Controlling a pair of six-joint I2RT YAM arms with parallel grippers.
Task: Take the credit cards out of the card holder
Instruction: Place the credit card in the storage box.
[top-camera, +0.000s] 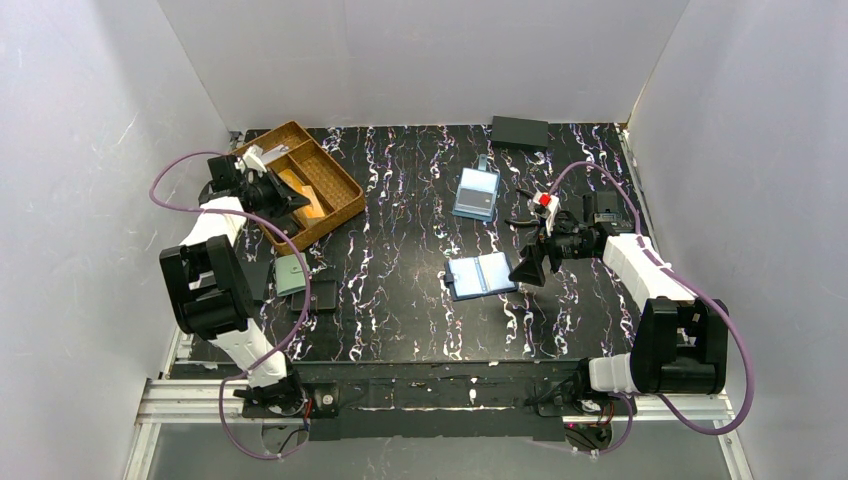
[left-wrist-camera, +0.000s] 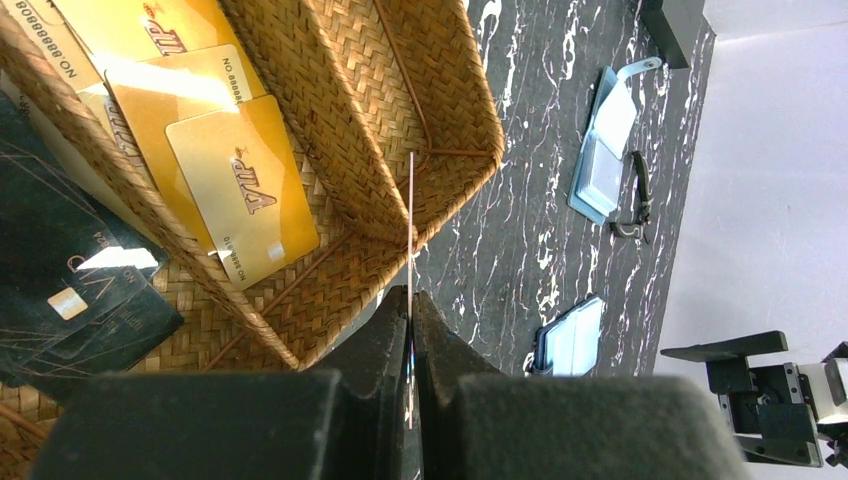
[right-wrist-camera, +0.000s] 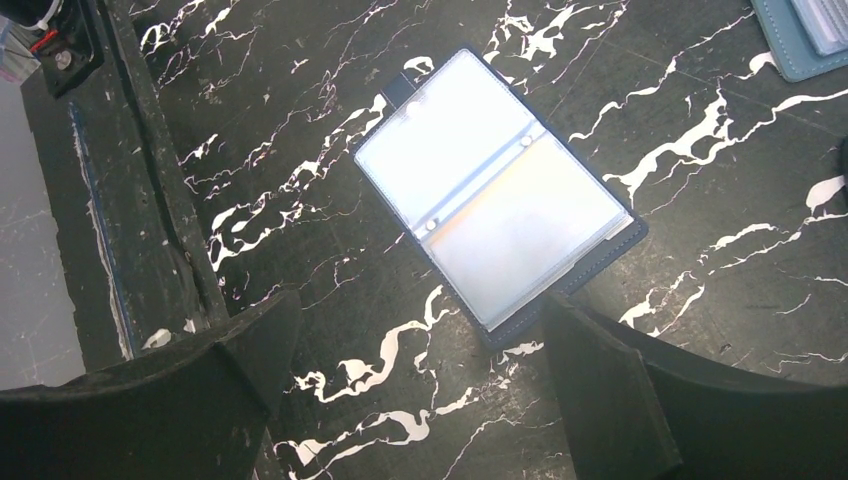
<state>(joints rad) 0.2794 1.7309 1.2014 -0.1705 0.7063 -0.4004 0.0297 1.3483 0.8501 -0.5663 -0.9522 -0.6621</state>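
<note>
Thin card (left-wrist-camera: 411, 215) (edge-on) — woven basket (left-wrist-camera: 445, 95)

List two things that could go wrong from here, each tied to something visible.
1. The left pincer holds a card edge-on above the corner wall of the wicker basket; released there, it might strike the wall and fall outside.
2. The right pincer hangs open over the card holder, which lies spread with nothing pinning it; tugging at a sleeve could drag the whole holder.

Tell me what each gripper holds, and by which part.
Left gripper pinches a thin flat card, seen edge-on, by its near edge. Right gripper, open, holds nothing.
</note>
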